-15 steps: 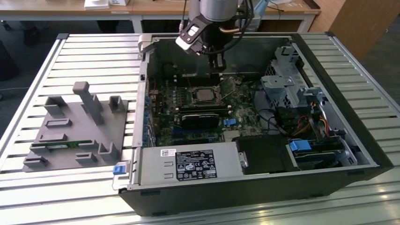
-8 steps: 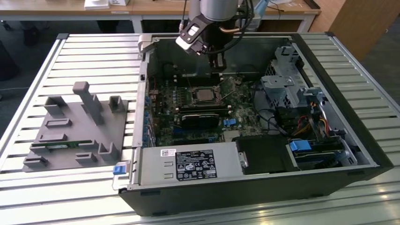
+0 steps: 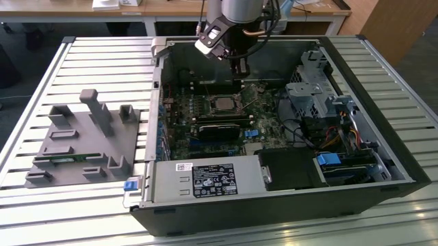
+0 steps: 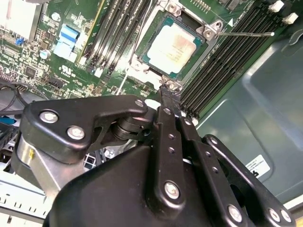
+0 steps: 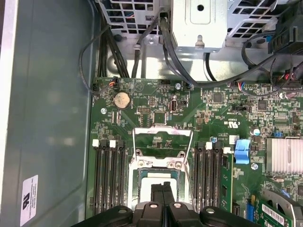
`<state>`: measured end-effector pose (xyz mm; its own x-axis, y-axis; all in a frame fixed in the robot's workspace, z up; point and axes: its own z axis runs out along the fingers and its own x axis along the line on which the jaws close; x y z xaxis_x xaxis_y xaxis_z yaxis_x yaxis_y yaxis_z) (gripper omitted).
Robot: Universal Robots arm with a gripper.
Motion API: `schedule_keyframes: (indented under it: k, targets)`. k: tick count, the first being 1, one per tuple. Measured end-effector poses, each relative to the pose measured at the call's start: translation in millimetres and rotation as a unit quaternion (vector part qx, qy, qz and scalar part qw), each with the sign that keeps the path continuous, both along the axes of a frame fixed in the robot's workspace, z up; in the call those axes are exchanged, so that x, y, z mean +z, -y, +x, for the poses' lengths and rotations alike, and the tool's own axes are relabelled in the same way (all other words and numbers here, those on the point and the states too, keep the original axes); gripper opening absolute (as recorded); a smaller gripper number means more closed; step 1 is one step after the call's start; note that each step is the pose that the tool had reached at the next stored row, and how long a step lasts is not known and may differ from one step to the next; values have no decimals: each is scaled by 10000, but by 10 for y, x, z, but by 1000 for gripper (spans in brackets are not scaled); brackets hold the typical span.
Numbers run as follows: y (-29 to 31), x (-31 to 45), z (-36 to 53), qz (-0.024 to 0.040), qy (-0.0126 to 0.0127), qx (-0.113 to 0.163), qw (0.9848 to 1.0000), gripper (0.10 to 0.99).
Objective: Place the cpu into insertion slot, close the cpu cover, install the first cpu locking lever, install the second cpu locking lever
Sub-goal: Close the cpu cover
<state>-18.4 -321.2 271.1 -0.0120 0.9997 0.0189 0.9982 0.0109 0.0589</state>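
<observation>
Green circuit board [image 3: 205, 123] lies flat in the floor of an open black computer case [image 3: 383, 154], and the small square insertion slot [image 3: 207, 104] sits near its middle. The flat square cpu with a dull silver-grey face [image 4: 174, 45] lies in that slot. The thin silvery-dark metal cpu cover [image 4: 208, 31] frames the chip, its cut-out showing the chip's face.

The black two-finger gripper [image 4: 166, 90] hangs just over one edge of the slot with its fingers [image 5: 158, 191] pressed together; whether they pinch anything cannot be told. In the first wrist view those fingers hide part of the chip.

Long narrow black memory slots [image 4: 222, 61] run close along both sides of the socket. A thin metal wire lever [image 4: 246, 34] reaches out from a socket corner across one bank of them. Black cables [image 5: 170, 47] drape from a grey metal drive cage [image 5: 199, 23] towards the board, near a round silver coin cell [image 5: 122, 100].

In the exterior view, a black rectangular card [image 3: 219, 130] lies just beside the slot, and a grey labelled power supply box [image 3: 205, 180] sits further off. A grey moulded fixture tray [image 3: 82, 138] rests on the slatted metal table [image 3: 41, 205], at the exterior view's left of the case.
</observation>
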Motion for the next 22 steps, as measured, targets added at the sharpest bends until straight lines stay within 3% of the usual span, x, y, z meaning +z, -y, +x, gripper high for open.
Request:
schedule_keyframes:
  k: [11, 22]
  targets:
    - [-1, 26, 17, 1, 0, 0, 10000, 114]
    - [-2, 19, 174, -1, -1, -50, 10000, 114]
